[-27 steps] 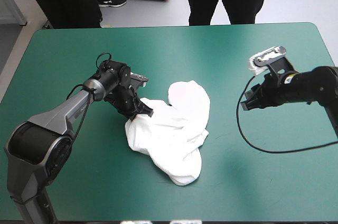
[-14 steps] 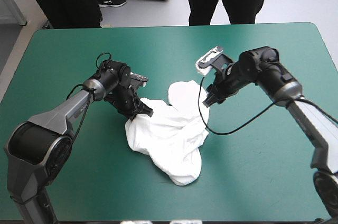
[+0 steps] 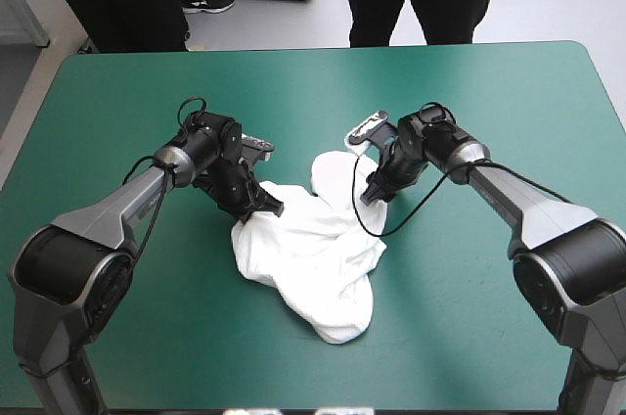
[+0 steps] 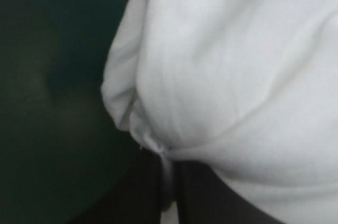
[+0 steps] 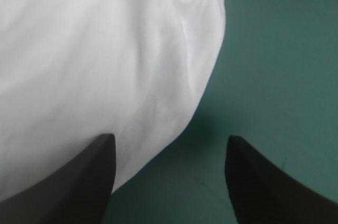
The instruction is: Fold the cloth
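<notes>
Left gripper (image 3: 264, 207), angled down, pinches the T-shirt's (image 3: 313, 249) left edge. Right gripper (image 3: 372, 196) spreads wide over its far lobe. The heap runs far-to-near.

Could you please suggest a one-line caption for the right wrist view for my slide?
Open right pincer straddling the edge of the crumpled white T-shirt on the teal-green cover.
</notes>
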